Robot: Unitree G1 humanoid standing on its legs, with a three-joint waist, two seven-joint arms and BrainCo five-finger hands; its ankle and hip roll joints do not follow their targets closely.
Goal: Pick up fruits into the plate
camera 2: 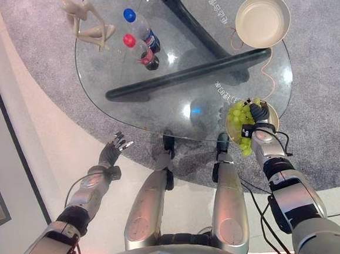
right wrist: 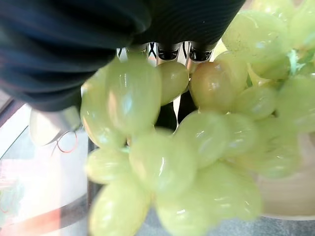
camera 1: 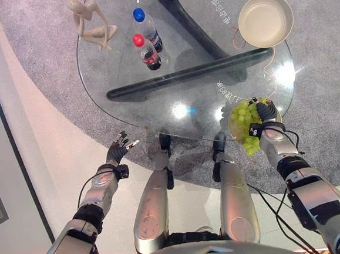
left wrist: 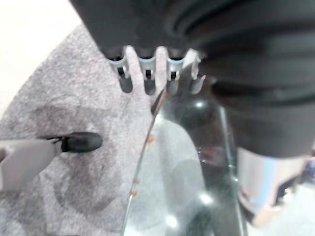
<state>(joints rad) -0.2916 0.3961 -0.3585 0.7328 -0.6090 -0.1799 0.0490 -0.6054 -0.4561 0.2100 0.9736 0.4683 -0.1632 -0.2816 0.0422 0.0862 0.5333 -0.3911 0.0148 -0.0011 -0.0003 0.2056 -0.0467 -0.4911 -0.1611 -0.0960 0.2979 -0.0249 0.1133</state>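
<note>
A bunch of green grapes [camera 1: 241,116] lies over a small beige plate [camera 2: 273,114] at the near right edge of the glass table [camera 1: 203,101]. My right hand [camera 1: 267,114] sits on top of the bunch with its fingers curled into it. In the right wrist view the grapes [right wrist: 167,152] hang close under the palm, with the plate's rim [right wrist: 290,199] beside them. A second beige plate [camera 1: 266,20] stands bare at the far right. My left hand [camera 1: 117,150] hovers open off the table's near left edge, its fingers [left wrist: 147,81] straight and its thumb [left wrist: 74,142] spread.
Two bottles, one with a blue cap [camera 1: 148,31] and one with a red cap [camera 1: 147,51], stand at the far middle, with a beige figurine [camera 1: 91,21] to their left. A dark table frame [camera 1: 189,75] shows under the glass. Grey carpet surrounds the table.
</note>
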